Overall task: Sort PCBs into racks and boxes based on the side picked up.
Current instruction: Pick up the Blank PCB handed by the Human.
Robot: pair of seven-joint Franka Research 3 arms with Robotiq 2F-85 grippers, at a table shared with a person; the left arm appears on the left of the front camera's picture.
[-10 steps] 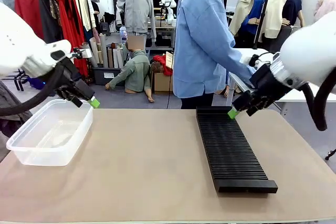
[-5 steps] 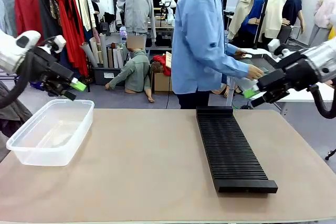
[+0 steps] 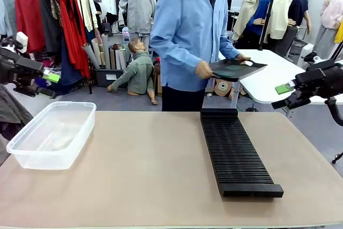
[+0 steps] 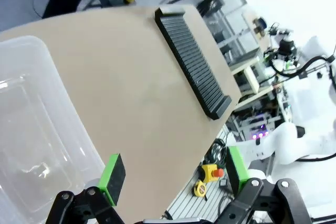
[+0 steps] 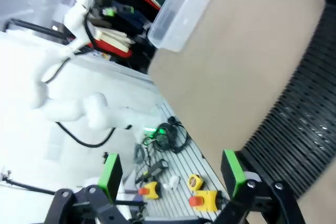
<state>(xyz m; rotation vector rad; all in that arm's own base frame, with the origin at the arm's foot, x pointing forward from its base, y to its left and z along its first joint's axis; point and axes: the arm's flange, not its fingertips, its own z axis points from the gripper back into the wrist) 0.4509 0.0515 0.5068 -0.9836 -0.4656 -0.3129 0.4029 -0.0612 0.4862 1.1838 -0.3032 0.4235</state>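
The left pincer (image 4: 173, 174) stands fully open and holds nothing. It hangs off the table's left side, above and beyond the clear tub (image 3: 48, 160). The right pincer (image 5: 171, 174) is likewise wide open and empty, out past the table's right edge and well apart from the black rack (image 3: 236, 154). The rack lies lengthwise on the right half of the table (image 3: 144, 170), and the tub sits at its left edge.

At the far side, the person holds a dark flat tray (image 3: 238, 69) above the rack's far end, one hand (image 3: 204, 69) under its near corner. I cannot tell whether boards lie on it.

Hazards I judge from here:
- Reaching for the tray brings a pincer close to the person's hands; a fast approach risks contact.
- A thin board taken by its edge may slip or tilt.
- A tilted board may jam across the rack's narrow slots.
- Misreading the face picked sends the board to the wrong place.
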